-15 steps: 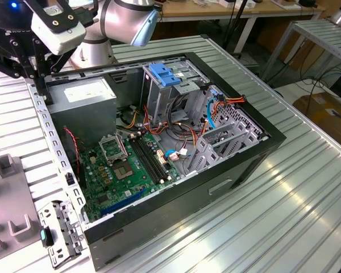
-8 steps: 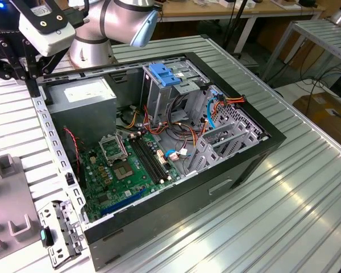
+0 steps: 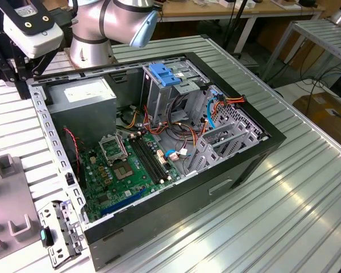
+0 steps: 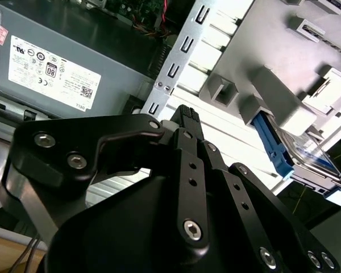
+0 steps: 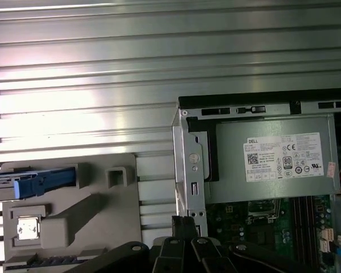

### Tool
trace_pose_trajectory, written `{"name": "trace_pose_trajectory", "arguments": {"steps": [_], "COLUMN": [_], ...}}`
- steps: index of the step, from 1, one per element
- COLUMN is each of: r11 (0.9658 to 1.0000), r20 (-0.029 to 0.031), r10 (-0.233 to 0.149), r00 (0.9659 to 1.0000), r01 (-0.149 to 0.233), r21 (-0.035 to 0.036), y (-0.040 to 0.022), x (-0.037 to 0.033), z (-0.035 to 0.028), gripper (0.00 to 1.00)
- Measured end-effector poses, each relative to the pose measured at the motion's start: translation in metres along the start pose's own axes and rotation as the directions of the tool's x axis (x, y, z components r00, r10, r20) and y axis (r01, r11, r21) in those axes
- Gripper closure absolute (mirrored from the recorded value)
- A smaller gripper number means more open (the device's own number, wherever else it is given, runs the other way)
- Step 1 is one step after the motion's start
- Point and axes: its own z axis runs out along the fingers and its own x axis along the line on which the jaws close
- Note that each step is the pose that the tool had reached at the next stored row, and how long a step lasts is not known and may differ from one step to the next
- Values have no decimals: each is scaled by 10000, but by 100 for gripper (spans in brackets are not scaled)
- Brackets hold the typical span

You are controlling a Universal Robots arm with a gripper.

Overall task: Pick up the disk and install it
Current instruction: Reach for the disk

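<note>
The disk (image 5: 34, 181) is a flat silver drive with blue rails. It lies on a grey fixture plate (image 5: 74, 227) beside the open computer case (image 3: 176, 199). In the second wrist view the disk (image 4: 310, 162) shows its blue rail and part of its label. My gripper (image 4: 184, 114) hangs above the case's metal side wall, between the fixture and the power supply, well apart from the disk. Its black fingertips (image 5: 184, 223) are shut together with nothing between them.
The upright metal drive cage with a blue latch (image 3: 165, 74) stands at the back of the case. A grey power supply box (image 3: 82, 96) fills the corner nearest the arm. The motherboard (image 3: 125, 165) and loose cables (image 3: 176, 128) lie on the case floor. Ribbed metal table (image 3: 284, 199) surrounds everything.
</note>
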Motion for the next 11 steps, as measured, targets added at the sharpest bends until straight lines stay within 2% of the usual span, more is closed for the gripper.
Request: {"name": "trace_pose_trajectory", "arguments": {"steps": [5,6,8,11], "r11": [10000,10000,10000,10000], "r20": [0,0,1,0], "r10": [-1,0,-1,-1], "r00": [10000,10000,10000,10000], "r01": [1,0,1,1], "r21": [0,0,-1,0], "y": [-6,-8,-9,-4], "x": [79,109,216,289], "z": [-2,-3,-5,-7], "gripper": [89,89,89,89]}}
